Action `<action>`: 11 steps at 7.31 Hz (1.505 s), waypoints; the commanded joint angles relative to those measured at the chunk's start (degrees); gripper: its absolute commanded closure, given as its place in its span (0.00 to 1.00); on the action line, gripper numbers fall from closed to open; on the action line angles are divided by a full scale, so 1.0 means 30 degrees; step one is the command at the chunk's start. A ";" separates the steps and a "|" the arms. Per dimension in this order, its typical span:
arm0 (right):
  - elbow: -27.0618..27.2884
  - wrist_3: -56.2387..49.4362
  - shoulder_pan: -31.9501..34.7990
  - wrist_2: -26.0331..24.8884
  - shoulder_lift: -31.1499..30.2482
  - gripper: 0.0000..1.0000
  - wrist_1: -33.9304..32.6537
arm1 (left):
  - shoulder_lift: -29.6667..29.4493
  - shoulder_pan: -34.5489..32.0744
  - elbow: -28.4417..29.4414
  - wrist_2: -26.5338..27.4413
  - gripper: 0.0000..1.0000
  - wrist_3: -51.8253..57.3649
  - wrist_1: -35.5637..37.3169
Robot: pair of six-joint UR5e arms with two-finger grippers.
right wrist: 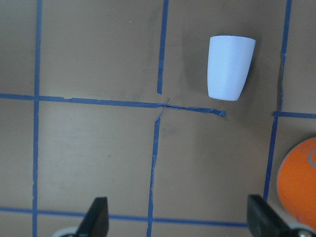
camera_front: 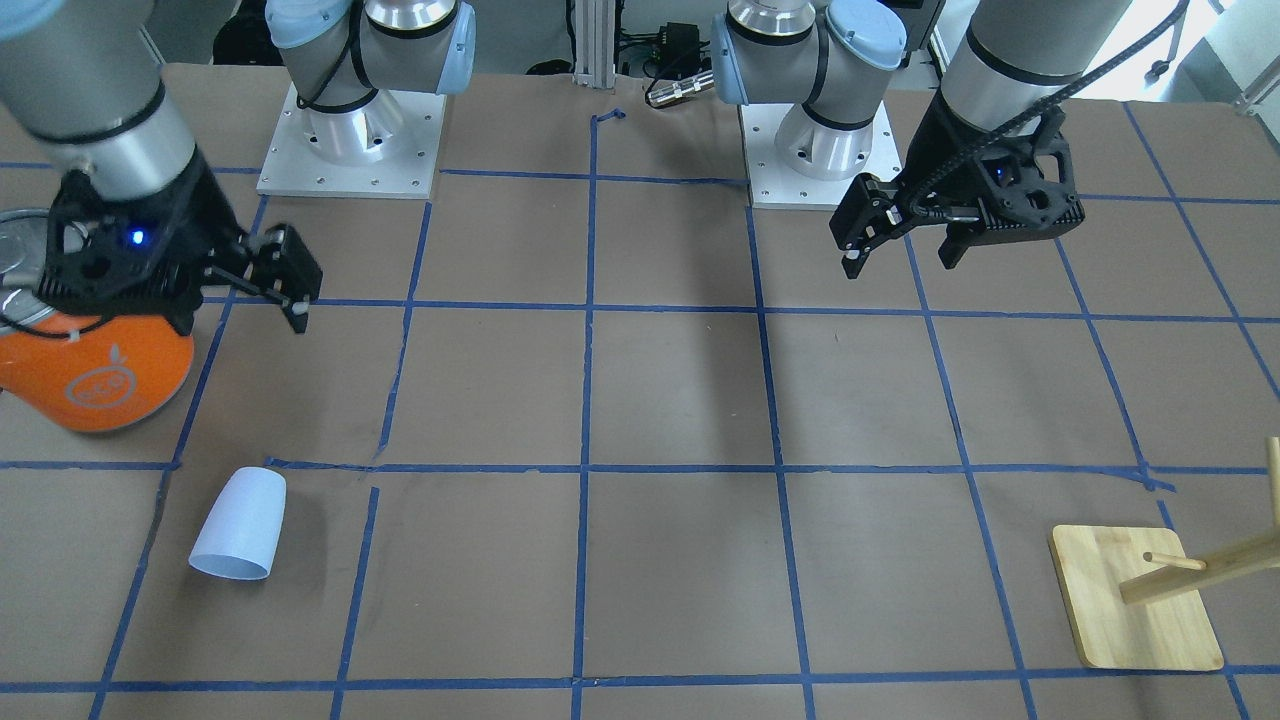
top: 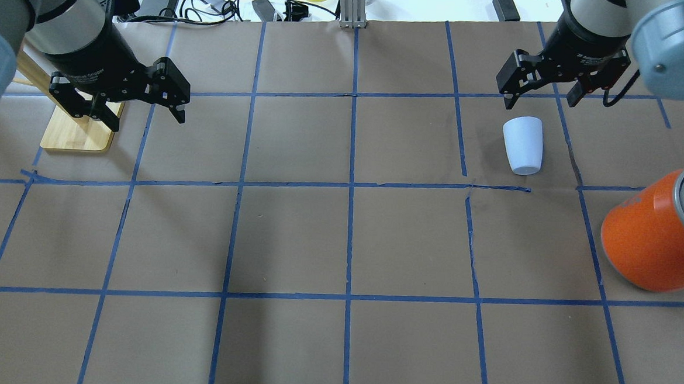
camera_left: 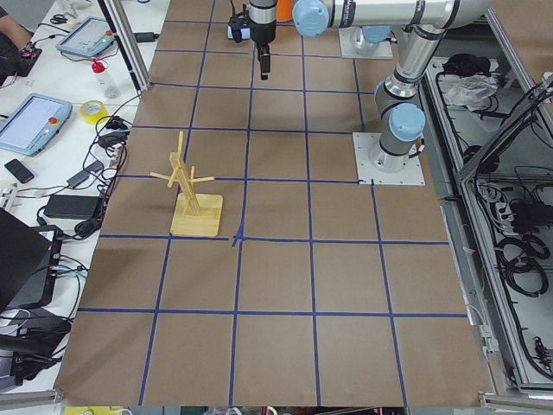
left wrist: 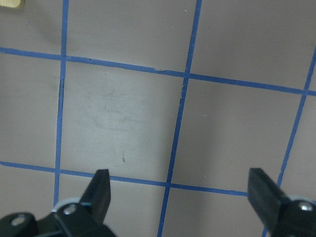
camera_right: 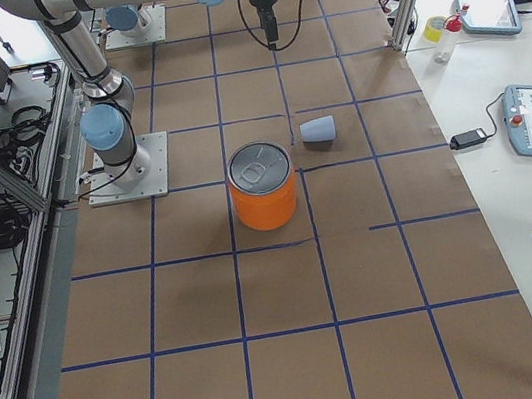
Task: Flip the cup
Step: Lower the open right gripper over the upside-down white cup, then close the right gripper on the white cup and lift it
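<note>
Front-facing view: the cup (camera_front: pixel 240 525) lies on its side on the table (camera_front: pixel 680 400), wide mouth toward the operators' side. It is alone in its taped square, touching nothing. The right pincer (camera_front: pixel 240 300) hangs well above it, spread wide and empty, with its wrist over the orange can (camera_front: pixel 100 385). The left pincer (camera_front: pixel 900 250) is also wide and empty, well apart from the cup. A wooden rack (camera_front: pixel 1130 600) stands at that far end.

Overhead view: the cup is in the right half, near the right pincer. The can stands close by, nearer the robot and further right.

Left side view: I see the rack, an arm and bare table; the cup and the can are partly in view at the top edge.

Right side view: the cup is near the can but not touching it.

Left wrist view: wide fingers over the tape grid (left wrist: pixel 173 148), nothing between them.

Right wrist view: the cup is ahead and to the right of the open fingers, not between them.

Judgement: the step in hand is the approach.
- I would centre the right pincer over the cup's mid-body with the fingers across the taper.
- I would descend slowly and close gently, since a smooth tapered cup will likely roll away in an arc if nudged.
- I would lift before rotating it.
- The can is the main obstacle, so I would watch wrist clearance on the descent.
</note>
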 commanded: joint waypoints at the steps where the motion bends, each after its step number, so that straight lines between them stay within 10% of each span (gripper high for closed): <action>1: -0.0113 0.0055 -0.1032 -0.0075 0.4854 0.00 -0.4935 | 0.0001 -0.0001 0.0001 0.0000 0.00 0.0000 -0.0003; 11: 0.0679 -0.0003 -0.1827 -0.0983 0.8534 0.00 -0.8439 | -0.0057 0.0029 -0.0058 -0.0029 0.00 0.0000 -0.0061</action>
